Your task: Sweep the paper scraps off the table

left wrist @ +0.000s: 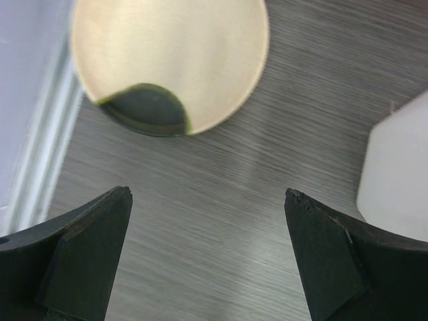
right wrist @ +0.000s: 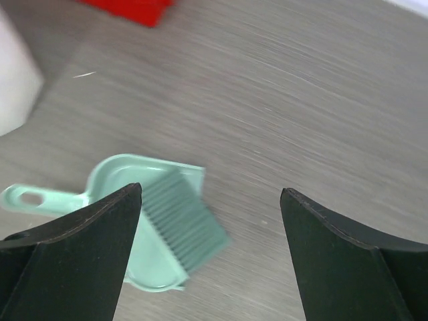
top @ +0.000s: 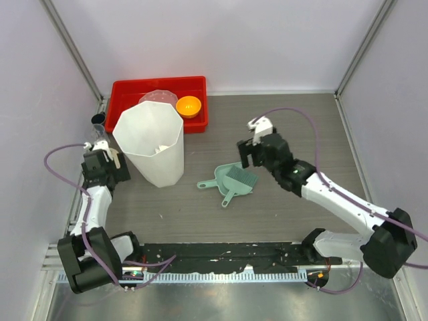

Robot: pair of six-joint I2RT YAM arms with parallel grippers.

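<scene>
I see no loose paper scraps on the table (top: 287, 127). A few white crumpled bits (top: 160, 150) show inside the white faceted bin (top: 150, 144). A mint-green dustpan (top: 222, 178) with its brush (top: 238, 182) resting on it lies at the table's middle. My right gripper (top: 249, 159) is open and empty, hovering just up and right of the brush. In the right wrist view the gripper (right wrist: 210, 190) has the dustpan (right wrist: 120, 194) and brush (right wrist: 184, 214) at lower left. My left gripper (top: 105, 155) is open and empty, left of the bin, over bare table (left wrist: 207, 194).
A red tray (top: 158, 101) at the back left holds an orange bowl (top: 188, 105) and a clear bowl (top: 157, 98). A small dark cup (top: 98, 120) stands at the left rail. A round cream object (left wrist: 167, 60) lies ahead of my left gripper, with the bin's wall (left wrist: 401, 180) to its right.
</scene>
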